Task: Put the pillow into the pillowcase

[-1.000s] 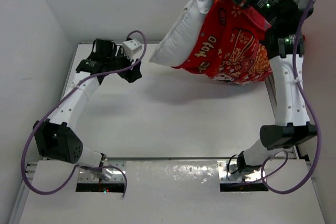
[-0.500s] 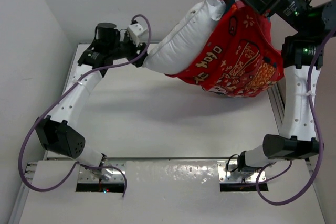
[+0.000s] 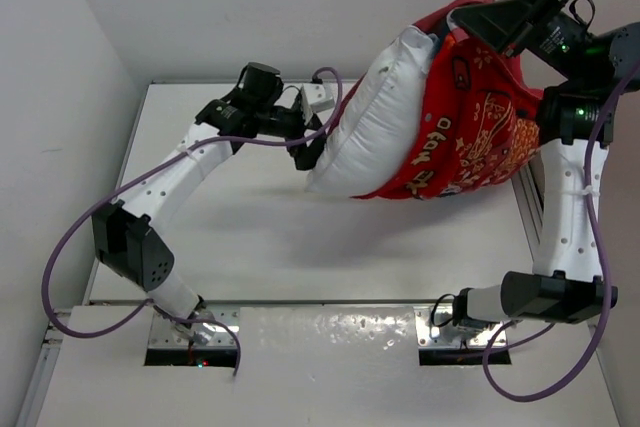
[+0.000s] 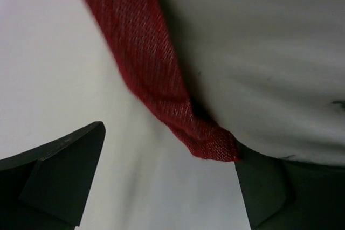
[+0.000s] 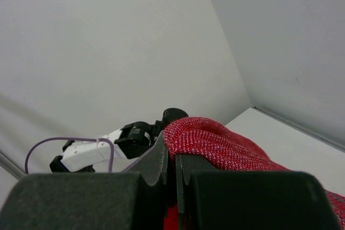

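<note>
The right fingers (image 5: 153, 162) are pinched tight on a fold of the red pillowcase (image 5: 215, 144). They hold its edge high at the upper right of the top view, probably so the case hangs like a sack with its mouth toward the other arm. The left fingers (image 4: 59, 171) are spread wide and grip nothing. The case's red hem runs between them, and the white pillow (image 4: 259, 52) bulges over the right-hand one, though I cannot tell whether they touch. They are likely set there to push the pillow deeper. The pillow is partly inside the case: red cloth covers its right portion, while its left half swells out at the centre of the top view, apparently raised off the surface (image 3: 250, 237).
</note>
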`<state>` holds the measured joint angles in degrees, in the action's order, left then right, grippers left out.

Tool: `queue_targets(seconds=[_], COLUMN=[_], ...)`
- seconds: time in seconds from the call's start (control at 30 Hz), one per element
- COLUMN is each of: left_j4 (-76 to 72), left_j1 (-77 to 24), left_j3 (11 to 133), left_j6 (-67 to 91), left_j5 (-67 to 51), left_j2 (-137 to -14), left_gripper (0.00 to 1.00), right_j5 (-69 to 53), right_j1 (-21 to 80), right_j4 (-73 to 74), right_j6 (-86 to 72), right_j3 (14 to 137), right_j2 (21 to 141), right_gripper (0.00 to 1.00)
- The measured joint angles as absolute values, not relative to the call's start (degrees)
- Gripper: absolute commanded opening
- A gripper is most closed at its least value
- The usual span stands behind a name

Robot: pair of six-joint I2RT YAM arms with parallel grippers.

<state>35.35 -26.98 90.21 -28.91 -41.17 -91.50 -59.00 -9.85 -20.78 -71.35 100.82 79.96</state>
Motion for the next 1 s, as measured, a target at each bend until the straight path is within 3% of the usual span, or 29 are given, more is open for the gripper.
queue_targets(seconds=[0.33, 0.47, 0.7, 0.8, 0.83, 0.9, 0.97, 1.0], left_j4=[42.8, 40.0, 32.6, 30.7, 30.3, 29.1, 28.6, 28.6], left_j1=[-38.8, -40.9, -41.1, -41.3, -41.1, -40.7, -40.4, -40.1], left_j3=[95.7, 95.5, 89.4, 85.8, 85.2, 84.1, 83.6, 83.5], left_j6=[-31.7, -29.5, -25.6, -25.7, -25.6, -25.5, -25.2, -25.2], left_j5=[-48.7, -43.3, -32.7, -29.3, -28.9, -28.9, -29.9, -30.7], left_j2=[-88.4, -87.8, -89.1, -89.5, -89.6, -89.7, -89.7, -89.7], left_gripper=[1.00, 0.92, 0.90, 0.70, 0.58, 0.46, 0.14, 0.05], right_j5=[-61.9, -63.2, -63.8, -64.1, -64.5, -64.9, -65.1, -65.0], right_j1=[-12.8, -12.8, -12.8, -12.8, -12.8, -12.8, -12.8, -12.8], right_j4=[-22.9, -24.0, -24.3, -24.3, -24.3, -24.3, -24.3, -24.3], right_j6=[-71.5, -72.8, -73.8, -73.8, -73.8, -74.0, -74.0, -74.0], right_j3=[96.1, 96.1, 96.1, 96.1, 96.1, 96.1, 96.1, 96.1], right_j2=[77.2, 77.7, 77.7, 77.7, 77.7, 77.6, 77.7, 77.6], right_gripper=[0.00, 0.00, 0.00, 0.00, 0.00, 0.00, 0.00, 0.00])
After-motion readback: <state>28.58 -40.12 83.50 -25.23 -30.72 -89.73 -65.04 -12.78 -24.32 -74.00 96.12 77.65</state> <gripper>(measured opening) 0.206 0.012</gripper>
